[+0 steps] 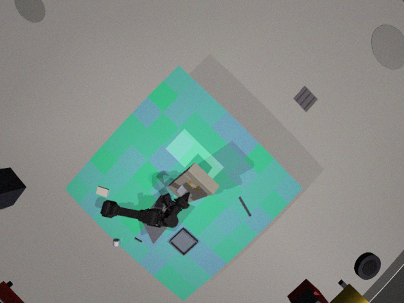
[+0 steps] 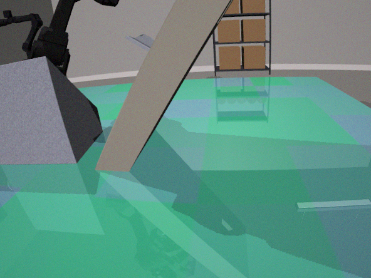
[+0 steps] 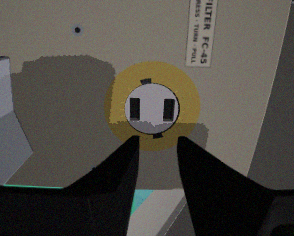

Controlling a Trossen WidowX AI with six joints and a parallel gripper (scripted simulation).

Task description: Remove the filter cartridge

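The round grey filter cartridge [image 3: 151, 95] sits flush in the tan service panel [image 3: 150, 30] [image 1: 205, 177] [image 2: 163, 75], inside a yellow ring [image 3: 191, 100]. Its two dark slots [image 3: 135, 108] stand side by side on its face. A "FILTER FC-45" label [image 3: 200, 32] is stuck on the panel at the upper right. My gripper [image 3: 158, 142] faces the cartridge a short way off, its two black fingertips just below the ring in the wrist view. The fingers stand a little apart with nothing between them. The arm [image 1: 136, 213] reaches toward the panel. The square dark-rimmed tray [image 1: 176, 235] lies on the floor beside the arm.
A grey wedge block [image 1: 153, 233] [image 2: 31, 113] stands by the arm. A small beige box [image 1: 102, 191], a white cylinder [image 1: 116, 242] and a dark bar [image 1: 245, 206] lie on the green chequered mat. A shelf of boxes [image 2: 242, 28] stands far behind.
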